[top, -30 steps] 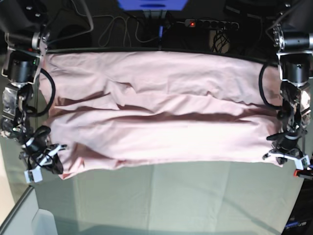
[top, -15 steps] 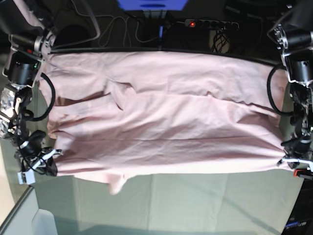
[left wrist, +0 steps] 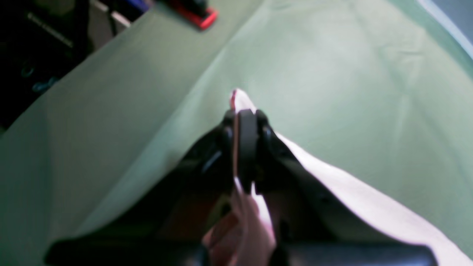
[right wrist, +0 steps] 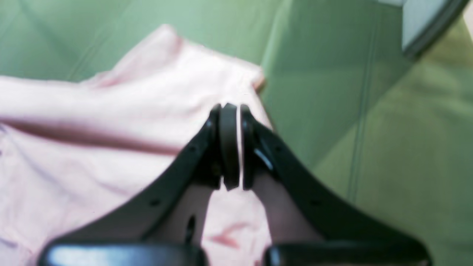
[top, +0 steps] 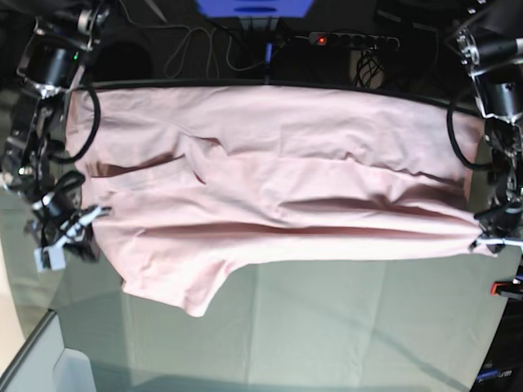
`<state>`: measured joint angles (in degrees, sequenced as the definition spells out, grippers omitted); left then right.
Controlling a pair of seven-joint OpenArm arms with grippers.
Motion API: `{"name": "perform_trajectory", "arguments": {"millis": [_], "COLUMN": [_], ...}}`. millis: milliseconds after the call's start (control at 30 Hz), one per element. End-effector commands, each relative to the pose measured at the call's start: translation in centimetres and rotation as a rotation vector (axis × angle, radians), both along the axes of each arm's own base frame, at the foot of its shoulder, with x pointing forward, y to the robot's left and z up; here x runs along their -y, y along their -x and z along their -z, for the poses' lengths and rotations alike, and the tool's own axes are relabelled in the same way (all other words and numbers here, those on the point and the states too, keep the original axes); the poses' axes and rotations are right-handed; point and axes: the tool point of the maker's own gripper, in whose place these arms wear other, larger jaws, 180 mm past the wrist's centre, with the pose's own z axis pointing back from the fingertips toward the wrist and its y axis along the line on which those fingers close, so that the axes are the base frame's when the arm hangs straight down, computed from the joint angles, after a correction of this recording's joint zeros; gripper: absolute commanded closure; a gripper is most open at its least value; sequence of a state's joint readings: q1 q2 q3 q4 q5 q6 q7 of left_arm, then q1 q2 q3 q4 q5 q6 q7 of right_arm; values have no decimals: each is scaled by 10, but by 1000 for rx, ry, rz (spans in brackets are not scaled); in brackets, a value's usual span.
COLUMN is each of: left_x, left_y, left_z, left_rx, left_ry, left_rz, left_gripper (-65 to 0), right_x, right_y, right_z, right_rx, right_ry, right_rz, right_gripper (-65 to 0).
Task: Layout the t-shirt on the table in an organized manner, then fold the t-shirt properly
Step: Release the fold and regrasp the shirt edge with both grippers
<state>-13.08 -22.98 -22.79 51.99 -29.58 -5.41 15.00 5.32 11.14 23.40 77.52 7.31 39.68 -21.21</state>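
Pale pink cotton t-shirt, plain side up, stretched across grey-green cloth-covered table; left tool pinched on one corner, right tool closed on nothing: advise opening the right tool and grasping the loose corner, to lay the near hem straight.

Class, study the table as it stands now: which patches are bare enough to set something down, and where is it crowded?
Free: the wide strip of table nearest the camera, bordered by the t-shirt hem above and the red clamp at one side. Crowded: the far half, covered by the shirt, with the left gripper and right gripper at its ends.
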Motion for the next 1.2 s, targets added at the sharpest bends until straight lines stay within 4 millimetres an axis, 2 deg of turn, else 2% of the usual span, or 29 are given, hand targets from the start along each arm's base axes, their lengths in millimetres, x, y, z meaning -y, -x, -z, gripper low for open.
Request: {"name": "perform_trajectory", "arguments": {"millis": [0,133,200,267,333,400,500,633,733,833,900,1033,1167], "left_x": [-11,-5,-4,-1,2,3,3,3,3,4,4,4,2], "left_y": [-9,-6,-7,-8,-9,-9,-8,-7,-6,-6,-5,-5,1], "left_z": [-26,-19,-18,-17,-16,-15,-13,-12,-12,-11,-10,-9,-3], "left_rx": [71,61,61,61,63,59,54,51,51,50,47,45,31], "left_ry": [-43,-33,-31,-24,-19,-23,-23,-23,-20,-17,-20,-21,-19], "left_rz": [-6,-1,0,2,5,9,8,8,7,7,8,8,3], "left_gripper": [-1,-1,-1,-1,-1,-1,-1,-1,-1,-1,-1,-1,-1], "right_x": [2,0,-5,-5,-1,2,6,4,-2,-11,-13,9,20], "right_y": [-7,-5,-17,-28,-43,-53,-72,-89,-90,-84,-88,-93,-98], "right_z": [-19,-9,-9,2,9,21,25,24,34,53,54,63,57], "right_rx": [65,41,38,-7,-51,-103,-143,-144,-136,-143,-117,-84,-24], "right_ry": [0,-9,-18,15,74,103,116,56,1,-71,-103,-86,-71], "right_rz": [-6,-8,-23,-49,-65,-67,-64,-52,-53,-48,-28,127,181], "right_gripper": [0,0,0,0,-48,-124,-241,-316,-326,-326,-326,-326,-326]}}
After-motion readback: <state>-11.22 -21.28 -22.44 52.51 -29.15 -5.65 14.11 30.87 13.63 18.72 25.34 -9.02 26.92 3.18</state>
